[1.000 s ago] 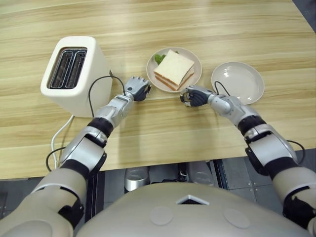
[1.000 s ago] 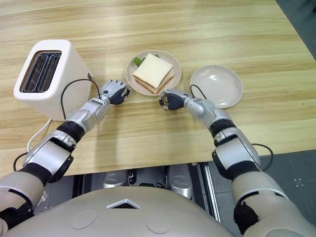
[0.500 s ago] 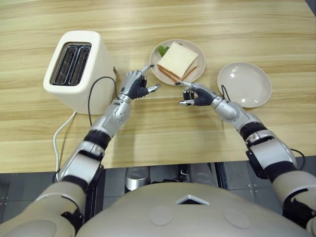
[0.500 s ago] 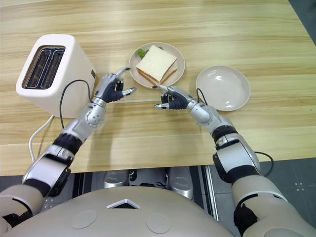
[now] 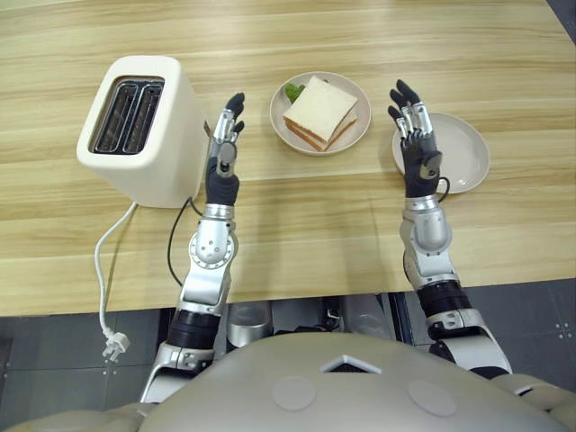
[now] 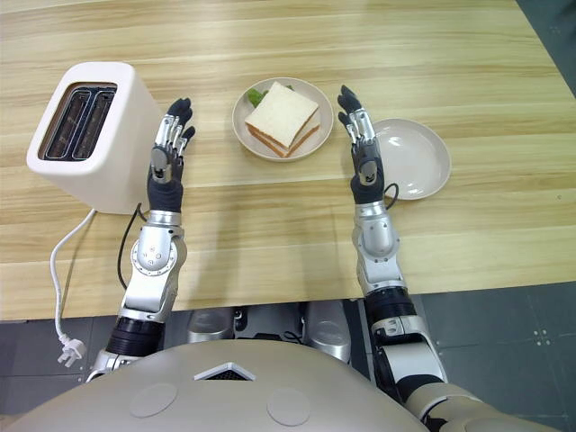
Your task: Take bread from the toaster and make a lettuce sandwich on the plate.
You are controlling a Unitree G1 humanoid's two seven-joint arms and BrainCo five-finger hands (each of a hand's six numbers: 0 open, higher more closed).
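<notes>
A sandwich (image 5: 320,111) of two bread slices with green lettuce (image 5: 293,91) showing at its far left lies on a beige plate (image 5: 356,133) in the middle of the wooden table. The white toaster (image 5: 135,130) stands to the left, both slots dark. My left hand (image 5: 224,153) is raised between toaster and plate, fingers stretched out, holding nothing. My right hand (image 5: 413,139) is raised to the right of the plate, fingers straight and empty, over the near edge of a second plate (image 5: 466,155).
The second plate is bare and sits right of the sandwich. The toaster's white cable (image 5: 106,288) runs off the table's front edge, its plug hanging below. A thin black cable (image 5: 176,241) loops by my left forearm. Bare wood stretches behind the plates.
Both hands went from curled near the plate's front rim to fully open, lifted and drawn back, with forearms now upright. The camera shifted slightly. The sandwich stayed put.
</notes>
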